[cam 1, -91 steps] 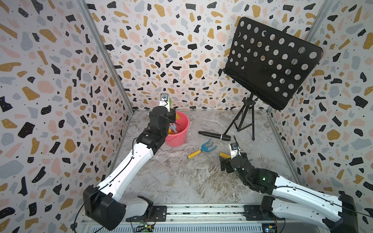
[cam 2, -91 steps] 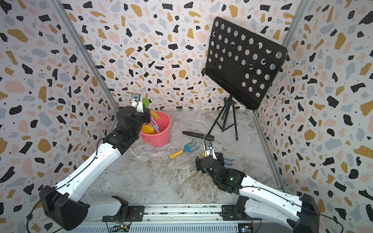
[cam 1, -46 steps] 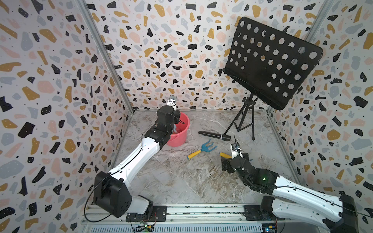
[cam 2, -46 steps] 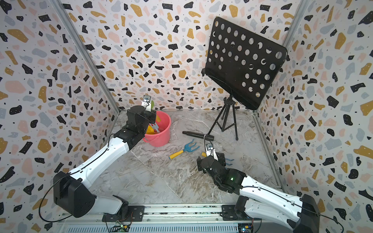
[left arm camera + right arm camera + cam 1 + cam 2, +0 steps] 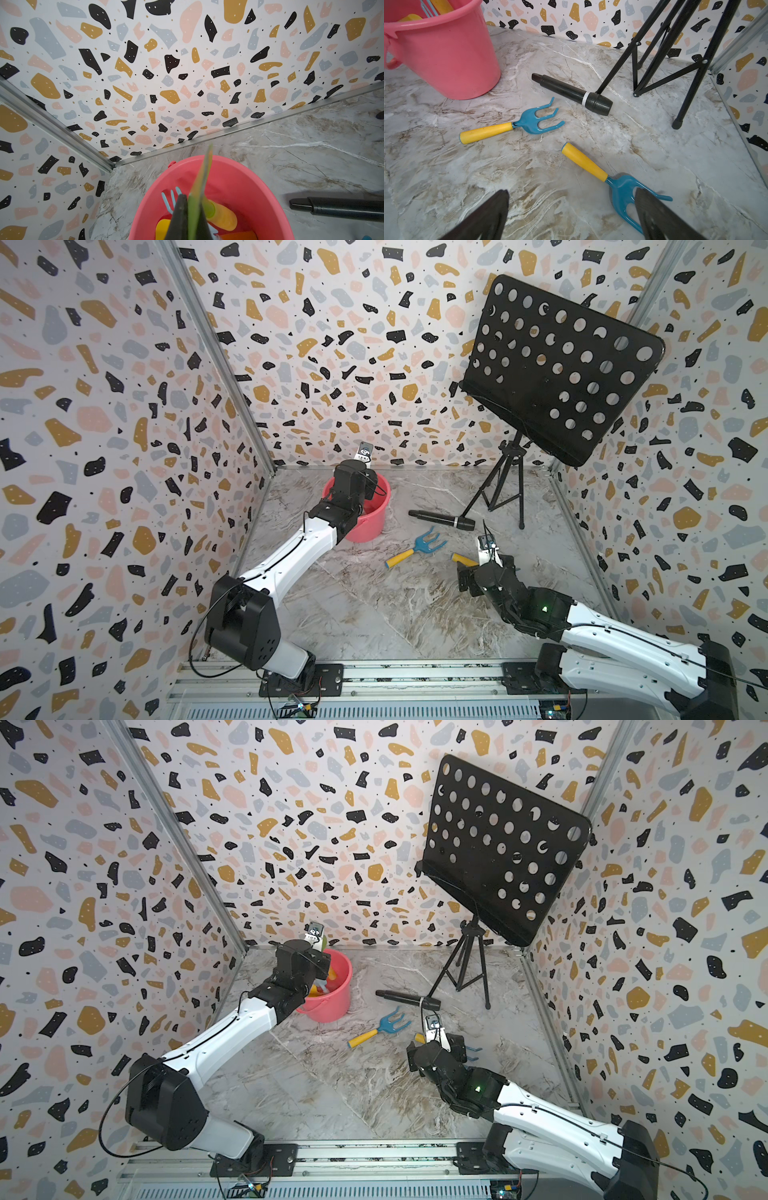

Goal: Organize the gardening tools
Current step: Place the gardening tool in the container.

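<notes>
Watch the drop first: your left end effector (image 5: 192, 202) grips the green trowel (image 5: 202, 176) by its thin blade, edge-on, so it could twist or slip in that hold, and if you let go too high it may strike the rim of the pink bucket (image 5: 239, 182) directly below and tumble out, or jam against the light-blue rake (image 5: 169, 197) and yellow shovel (image 5: 163, 226) already lying inside. On the other side, the nearer blue fork (image 5: 620, 187) lies on the surface with its head under one finger (image 5: 660, 218) of your right end effector (image 5: 572, 191), not in the gap, so closing here would likely press the tines and skid it away. The left end effector is pressed together, pinching the trowel blade; the right is spread wide and holds nothing, with the second blue fork (image 5: 533, 121) and the microphone (image 5: 571, 93) further ahead of it
</notes>
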